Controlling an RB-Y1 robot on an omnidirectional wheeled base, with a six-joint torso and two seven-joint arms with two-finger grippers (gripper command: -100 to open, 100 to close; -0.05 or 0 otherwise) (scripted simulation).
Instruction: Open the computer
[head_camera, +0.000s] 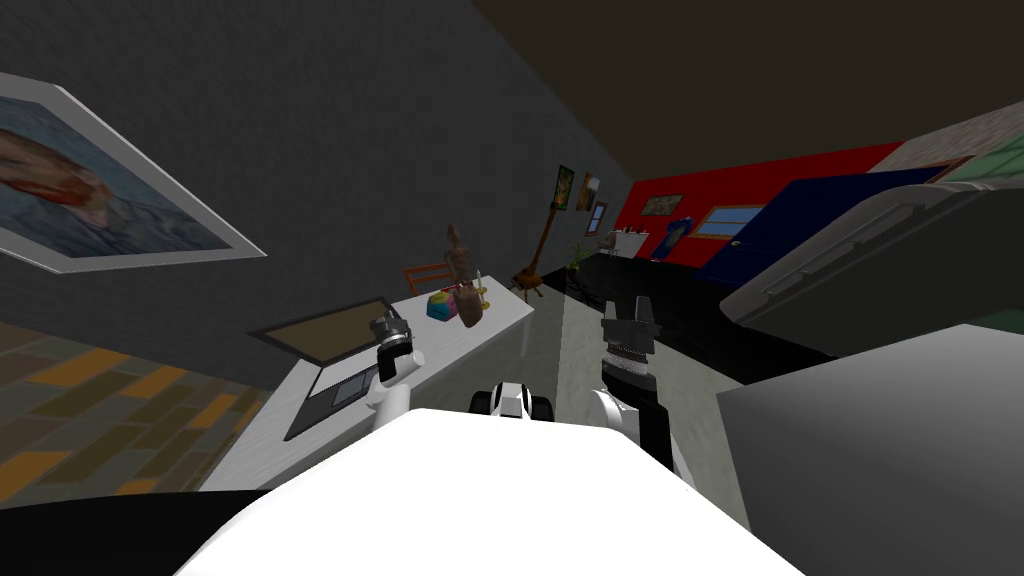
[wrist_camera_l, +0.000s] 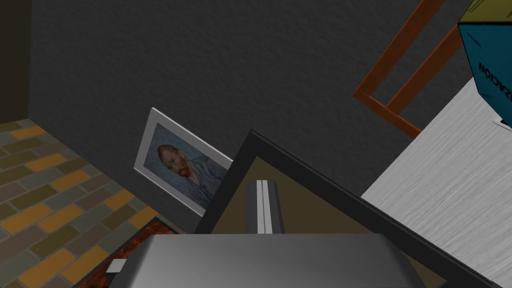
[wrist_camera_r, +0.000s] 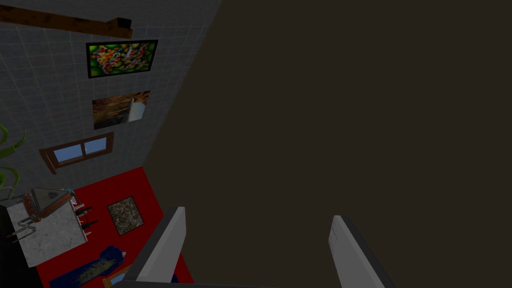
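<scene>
Laptop (head_camera: 338, 360) is sitting on a white desk (head_camera: 470, 340) along the dark wall, to the robot's left in the head view. Its lid (head_camera: 330, 330) is standing raised and leaning back over the keyboard deck (head_camera: 335, 395), so the computer is looking largely open. The left gripper (head_camera: 388, 325) is hovering just above the keyboard deck, in front of the lid. The right gripper (head_camera: 630, 305) is being held up over the floor, well apart from the desk.

In the left wrist view, the left gripper (wrist_camera_l: 260, 200) is pointing at the lid's tan screen (wrist_camera_l: 320, 215) inside its dark frame. Its two fingers (wrist_camera_l: 266, 205) are pressed flat together with nothing between them, acting as a single pushing blade. Whether the tips are touching the screen cannot be told.

In the right wrist view, the right gripper (wrist_camera_r: 257, 215) is showing its fingers (wrist_camera_r: 170, 240) spread wide, gripping and touching nothing.

The step in hand appears to be nudging the lid back to its full angle. It would probably go best by pressing high on the lid, near its free edge, and following the hinge's arc. A gentle push should stop the keyboard deck sliding across the desk.
</scene>
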